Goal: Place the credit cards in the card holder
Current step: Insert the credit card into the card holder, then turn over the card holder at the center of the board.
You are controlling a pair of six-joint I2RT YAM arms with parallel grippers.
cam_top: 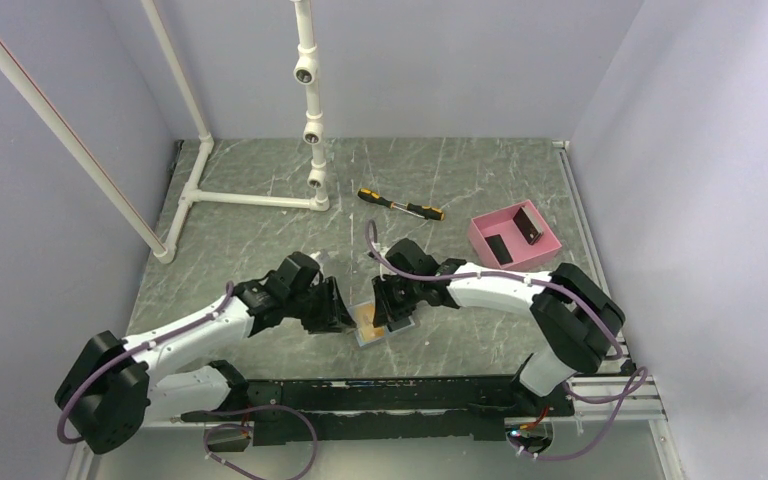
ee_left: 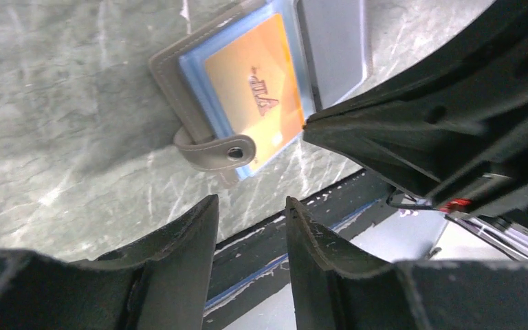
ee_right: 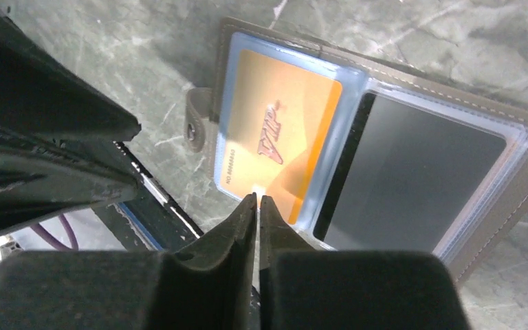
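The grey card holder [cam_top: 381,327] lies open on the table between both grippers. In the right wrist view its light blue pockets [ee_right: 357,103] hold an orange card [ee_right: 275,137] on the left and a dark grey card [ee_right: 412,185] on the right. My right gripper [ee_right: 258,199] is shut, its tips at the orange card's near edge; nothing shows between the jaws. My left gripper [ee_left: 251,203] is open and empty, just short of the holder's snap strap [ee_left: 220,151]. The orange card also shows in the left wrist view [ee_left: 261,96]. Two more dark cards [cam_top: 528,222] lie in the pink tray [cam_top: 550,243].
A yellow-and-black screwdriver [cam_top: 400,204] lies behind the holder. A white pipe frame [cam_top: 250,199] stands at the back left. The black rail at the table's front edge [ee_left: 330,206] runs just in front of the holder. The two grippers sit close together.
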